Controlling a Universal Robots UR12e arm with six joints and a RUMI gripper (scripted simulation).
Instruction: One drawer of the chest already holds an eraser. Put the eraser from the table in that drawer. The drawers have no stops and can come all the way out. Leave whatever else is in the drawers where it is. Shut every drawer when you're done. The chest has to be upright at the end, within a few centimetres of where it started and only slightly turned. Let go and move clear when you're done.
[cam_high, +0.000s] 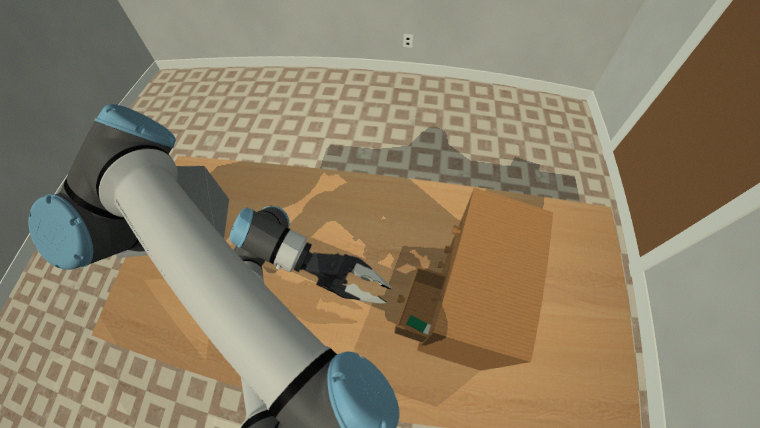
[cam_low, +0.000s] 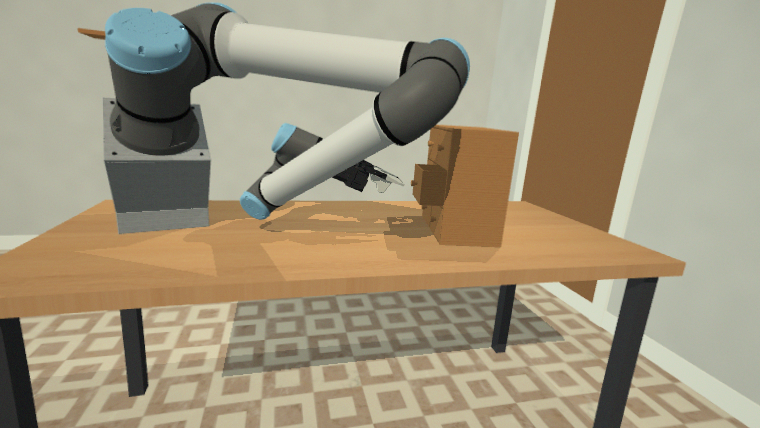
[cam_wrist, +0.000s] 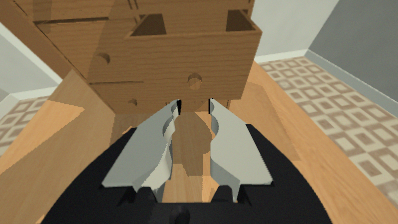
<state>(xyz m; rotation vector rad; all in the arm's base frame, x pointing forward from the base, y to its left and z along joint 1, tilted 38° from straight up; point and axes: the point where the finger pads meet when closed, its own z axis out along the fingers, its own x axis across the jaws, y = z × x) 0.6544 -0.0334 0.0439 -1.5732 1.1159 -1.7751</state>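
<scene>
Well, the gripper had its fingers parted around nothing, near the open drawer's knob; a green-and-white eraser lay in that drawer.

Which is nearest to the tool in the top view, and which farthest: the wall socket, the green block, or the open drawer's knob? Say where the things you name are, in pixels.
1. The knob (cam_high: 400, 298) (cam_wrist: 195, 81), just ahead of the tool (cam_high: 388, 295) (cam_wrist: 194, 100).
2. The green block (cam_high: 416, 323), inside the open drawer (cam_high: 401, 329) (cam_low: 428, 185) (cam_wrist: 165, 55).
3. The wall socket (cam_high: 407, 40), far off on the back wall.

Bent robot arm, wrist angled slightly downward, tool parted and holding nothing
</scene>
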